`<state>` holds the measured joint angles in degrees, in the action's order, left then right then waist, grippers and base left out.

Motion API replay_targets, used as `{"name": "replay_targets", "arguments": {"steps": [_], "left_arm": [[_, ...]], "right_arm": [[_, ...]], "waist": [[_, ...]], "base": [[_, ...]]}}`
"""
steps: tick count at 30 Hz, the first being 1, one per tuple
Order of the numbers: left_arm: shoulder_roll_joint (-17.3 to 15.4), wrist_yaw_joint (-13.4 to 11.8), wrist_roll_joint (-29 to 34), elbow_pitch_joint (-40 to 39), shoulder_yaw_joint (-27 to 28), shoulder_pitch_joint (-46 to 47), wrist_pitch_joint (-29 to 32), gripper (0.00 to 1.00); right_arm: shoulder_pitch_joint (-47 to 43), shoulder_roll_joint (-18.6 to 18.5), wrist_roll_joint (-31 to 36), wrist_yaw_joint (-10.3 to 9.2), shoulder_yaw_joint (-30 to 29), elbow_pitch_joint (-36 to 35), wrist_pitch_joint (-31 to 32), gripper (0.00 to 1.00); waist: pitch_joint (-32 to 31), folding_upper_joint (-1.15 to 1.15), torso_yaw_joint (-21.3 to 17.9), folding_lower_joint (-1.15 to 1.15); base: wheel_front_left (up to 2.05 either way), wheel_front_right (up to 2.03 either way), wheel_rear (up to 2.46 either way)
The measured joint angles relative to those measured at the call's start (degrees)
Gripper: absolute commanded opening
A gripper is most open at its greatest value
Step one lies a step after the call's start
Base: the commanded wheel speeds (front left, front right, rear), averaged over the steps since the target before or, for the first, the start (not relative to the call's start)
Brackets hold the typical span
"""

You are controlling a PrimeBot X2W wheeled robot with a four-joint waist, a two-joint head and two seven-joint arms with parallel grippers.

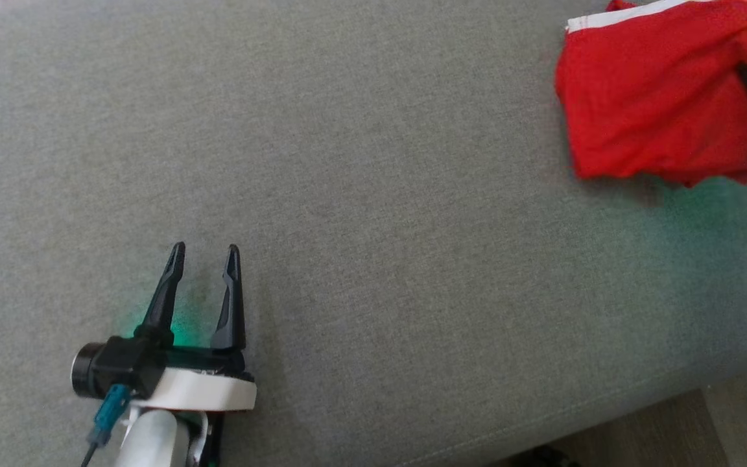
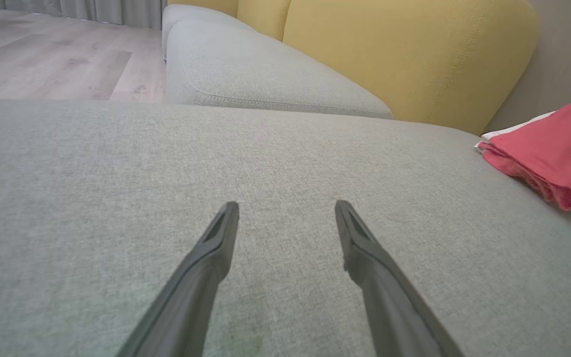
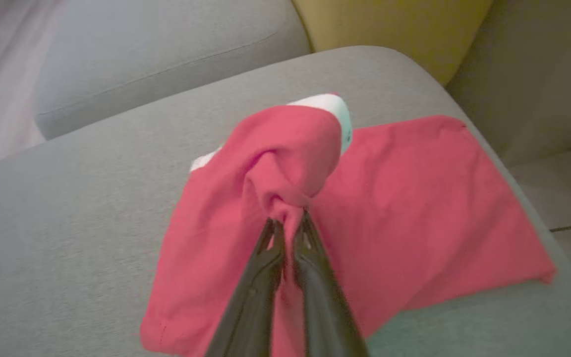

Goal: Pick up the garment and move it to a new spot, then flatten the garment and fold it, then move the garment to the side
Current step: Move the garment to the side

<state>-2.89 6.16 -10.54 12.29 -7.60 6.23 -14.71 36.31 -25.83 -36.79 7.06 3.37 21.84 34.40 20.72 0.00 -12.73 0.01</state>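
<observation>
Garment (image 1: 652, 97), red with a white band, lies at the far right of the grey sofa seat (image 1: 347, 162), close to its right edge. Right gripper (image 3: 288, 220) is on it, fingers together and clamped on a bunched fold near the garment's middle. That fold is raised and the rest lies flat on the seat. Left gripper (image 1: 205, 250) is near left, well apart from the garment, fingers apart, holding nothing, low over bare seat. Right arm is nearer by far; the garment lies right and far of the left fingers. Its long axis seems to run across the right fingers, left to right in the right wrist view. That view gives the grip itself; head view crops it at the right edge but gives the gap to the left gripper. Left wrist view shows the garment's stacked edges, with the yellow backrest (image 2: 404, 49) behind. Likely a one-arm carry, and the folds may sag open.
</observation>
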Motion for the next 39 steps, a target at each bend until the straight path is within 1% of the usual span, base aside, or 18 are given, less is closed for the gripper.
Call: {"name": "replay_targets", "arguments": {"steps": [3, 9, 10, 11, 12, 13, 16, 17, 19, 21, 25, 29, 34, 37, 39], "left_arm": [[-0.1, 0.4, 0.0, 0.0, 0.0, 0.3, 0.0, 1.0], [-0.2, 0.5, 0.5, -0.3, 0.1, 0.9, 0.0, 1.0], [-0.2, 0.5, 0.5, -0.3, 0.1, 0.9, 0.0, 1.0], [-0.2, 0.7, 0.5, -0.4, 0.1, 0.9, 0.0, 1.0], [-0.2, 0.9, 0.5, -0.5, 0.2, 0.9, 0.0, 1.0], [-0.3, 0.9, 0.5, -0.6, 0.2, 0.9, 0.0, 1.0], [-0.3, 0.9, 0.5, -0.7, 0.3, 0.9, 0.0, 1.0], [-0.3, 0.9, 0.5, -0.9, 0.5, 0.8, 0.0, 1.0], [-0.3, 0.9, 0.5, -1.1, 0.5, 0.8, 0.0, 1.0], [-0.3, 0.9, 0.5, -1.4, 0.6, 0.7, 0.0, 1.0], [-0.2, 0.9, 0.5, -1.5, 1.2, 0.1, 0.0, 1.0], [-0.2, 0.8, 0.5, -1.7, 2.1, -1.4, 0.0, 1.0], [-0.1, -0.9, -0.8, -1.3, 2.5, -3.0, 0.0, 1.0], [-0.1, -1.3, -1.1, -0.9, 2.5, -3.6, 0.0, 1.0], [0.0, -2.0, -0.8, -0.5, 2.5, -4.5, 0.0, 1.0]], "right_arm": [[0.5, -0.2, 3.6, 0.0, -1.9, 0.7, 1.0, 0.0], [4.2, -0.5, 12.6, 0.0, -4.5, 3.5, 1.4, 0.0], [4.2, -0.5, 12.6, 0.0, -4.5, 3.5, 1.4, 0.0], [4.8, -0.9, 14.8, 0.0, -4.8, 4.2, 1.2, 0.18], [5.3, -1.5, 17.2, 0.0, -5.0, 5.1, 0.8, 0.85], [5.7, -2.0, 19.6, 0.0, -5.4, 6.0, 0.5, 1.0], [6.2, -2.9, 26.0, 0.0, -7.1, 8.5, -0.6, 1.0], [6.2, -3.5, 29.6, 0.0, -7.4, 8.9, -2.1, 1.0], [6.4, -3.5, 32.1, 0.0, -8.0, 8.7, -4.3, 1.0], [6.5, -3.2, 33.2, 0.0, -8.5, 7.8, -7.1, 1.0], [6.3, -0.8, 33.3, 0.0, -8.6, 3.0, -12.3, 1.0], [2.8, 1.7, 30.7, 0.0, -7.0, -4.4, -17.2, 1.0], [-7.0, 5.4, 29.4, 0.0, -6.7, -11.9, -23.0, 1.0], [-13.7, 7.5, 29.3, 0.0, -5.6, -14.3, -27.3, 1.0], [-17.7, 9.7, 29.4, 0.0, -5.6, -15.3, -30.6, 1.0]], "waist": [[0.9, 0.0, 0.0, 0.0], [1.9, 0.0, 1.7, -0.01], [1.9, 0.0, 1.7, -0.01], [2.1, 0.0, 2.0, -0.01], [2.3, 0.0, 2.3, 0.0], [2.4, 0.0, 2.6, 0.0], [2.4, 0.0, 3.4, 0.0], [2.1, 0.0, 3.7, 0.0], [1.6, 0.0, 3.9, -0.01], [1.0, 0.0, 4.0, -0.01], [-0.6, 0.0, 4.0, -0.01], [-2.7, 0.0, 4.1, -0.01], [-5.5, 0.0, 4.8, -0.02], [-7.2, 0.0, 5.8, -0.02], [-8.3, 0.0, 6.6, -0.02]], "base": [[0.0, 0.0, 0.0], [0.0, 0.0, 0.0], [0.0, 0.0, 0.0], [0.0, 0.0, 0.0], [0.0, 0.0, 0.0], [0.0, 0.0, 0.0], [0.0, 0.0, 0.0], [0.0, 0.0, 0.0], [0.0, 0.0, 0.0], [0.0, 0.0, 0.0], [0.0, 0.0, 0.0], [0.0, 0.0, 0.0], [0.0, 0.0, 0.0], [0.0, 0.0, 0.0], [0.0, 0.0, 0.0]]}}
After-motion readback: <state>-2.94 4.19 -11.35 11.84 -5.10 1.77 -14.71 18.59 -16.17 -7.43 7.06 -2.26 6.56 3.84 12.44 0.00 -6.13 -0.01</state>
